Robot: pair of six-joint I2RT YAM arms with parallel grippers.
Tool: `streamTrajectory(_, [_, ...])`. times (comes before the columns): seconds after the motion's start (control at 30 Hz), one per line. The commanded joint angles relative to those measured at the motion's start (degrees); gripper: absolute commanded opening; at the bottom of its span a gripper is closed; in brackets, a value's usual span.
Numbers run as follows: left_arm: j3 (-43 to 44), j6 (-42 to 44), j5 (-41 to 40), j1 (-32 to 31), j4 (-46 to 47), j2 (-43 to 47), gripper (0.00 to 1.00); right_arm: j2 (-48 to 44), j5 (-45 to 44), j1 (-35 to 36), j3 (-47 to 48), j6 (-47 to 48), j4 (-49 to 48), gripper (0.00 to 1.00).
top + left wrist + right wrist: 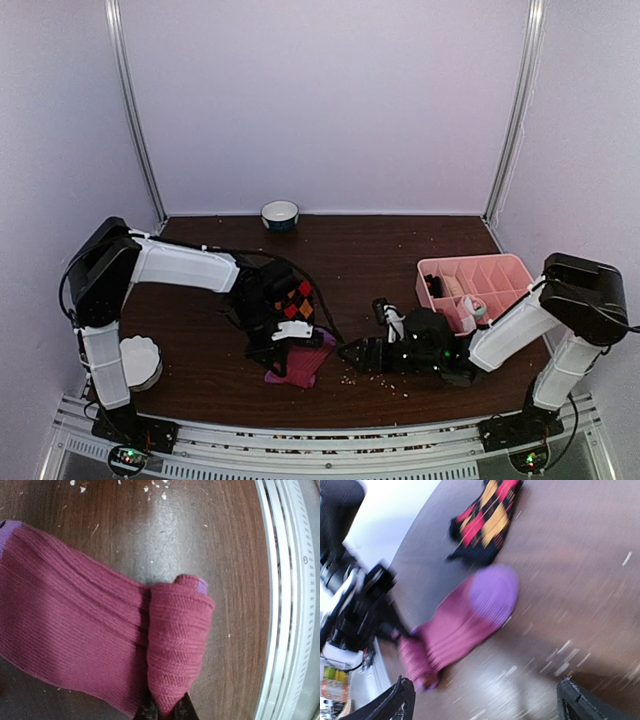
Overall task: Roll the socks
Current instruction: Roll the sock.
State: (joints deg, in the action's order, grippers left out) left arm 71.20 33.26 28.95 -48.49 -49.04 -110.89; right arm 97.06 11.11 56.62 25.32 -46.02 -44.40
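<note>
Both socks lie left of the pink divided tray: the left gripper is clamped on the magenta sock at its rolled end, the argyle sock loose. The right gripper gapes wide, nearer the tray. Best roll snugly, pinning the flat part.

Magenta sock: ribbed knit cloth, matt. Argyle sock: patterned knit cloth. Counter: dark wood-grain, semi-gloss, scratched. Bin: smooth pink plastic.
</note>
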Motion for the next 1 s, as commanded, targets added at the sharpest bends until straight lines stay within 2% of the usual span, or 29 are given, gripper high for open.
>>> streamTrajectory(0.0, [-0.7, -0.5, -0.9, 0.7, 1.7, 2.1, 0.00, -3.3, -6.4, 8.2, -1.1, -11.7, 3.6, 1.00])
streamTrajectory(0.07, [-0.7, -0.6, -0.8, 0.8, 2.0, 2.1, 0.00, -3.5, -9.4, 10.9, 1.1, -14.3, 7.8, 0.99])
streamTrajectory(0.1, [-0.7, -0.6, -0.6, 0.8, 2.1, 2.1, 0.00, -2.5, -9.2, 11.8, 3.0, -16.0, 14.4, 1.00])
streamTrajectory(0.13, [-0.8, -0.6, -0.5, 0.9, 2.2, 2.1, 0.00, -1.2, -6.5, 12.8, 3.7, -16.2, 12.1, 1.00])
streamTrajectory(0.17, [-0.9, -0.6, -0.5, 0.9, 2.3, 2.0, 0.00, 0.2, -4.0, 13.6, 0.3, -15.9, -1.9, 1.00])
streamTrajectory(0.2, [-1.0, -0.6, -0.5, 0.9, 2.4, 1.9, 0.00, 1.8, -2.8, 13.2, -3.4, -17.2, -11.7, 1.00])
streamTrajectory(0.3, [-1.0, -0.9, -0.7, 0.9, 2.3, 1.8, 0.00, 3.8, -2.1, 10.9, -4.7, -19.0, -10.4, 1.00])
streamTrajectory(0.33, [-1.1, -1.0, -0.6, 0.9, 2.3, 1.8, 0.00, 2.5, -3.3, 10.8, -4.0, -17.7, -6.3, 1.00])
streamTrajectory(0.37, [-1.1, -1.0, -0.5, 0.9, 2.3, 1.9, 0.00, 0.7, -4.9, 10.8, -2.4, -15.6, 0.4, 0.90])
streamTrajectory(0.4, [-1.1, -1.1, -0.4, 0.9, 2.3, 1.9, 0.00, -1.1, -6.3, 10.8, -0.4, -13.6, 6.8, 0.73])
streamTrajectory(0.47, [-1.1, -1.1, -0.4, 0.9, 2.2, 1.8, 0.00, -3.5, -10.2, 11.3, 3.3, -10.3, 16.7, 0.12])
streamTrajectory(0.5, [-1.1, -1.0, -0.3, 0.9, 2.2, 1.8, 0.00, -3.9, -11.8, 11.4, 5.2, -9.2, 20.8, 0.00])
streamTrajectory(0.67, [-0.8, -1.3, 0.1, 0.9, 2.1, 1.5, 0.00, -1.3, -12.1, 9.2, 11.3, -3.3, 24.8, 0.00])
streamTrajectory(0.83, [-1.8, -1.4, 0.1, 0.9, 2.5, 1.4, 0.00, 3.1, -5.3, 3.2, 13.4, -2.1, 17.5, 0.00])
streamTrajectory(0.97, [-1.6, -2.0, 0.1, 0.9, 3.0, 1.0, 0.00, 8.7, 0.6, 0.0, 17.8, -1.3, 16.6, 0.00])
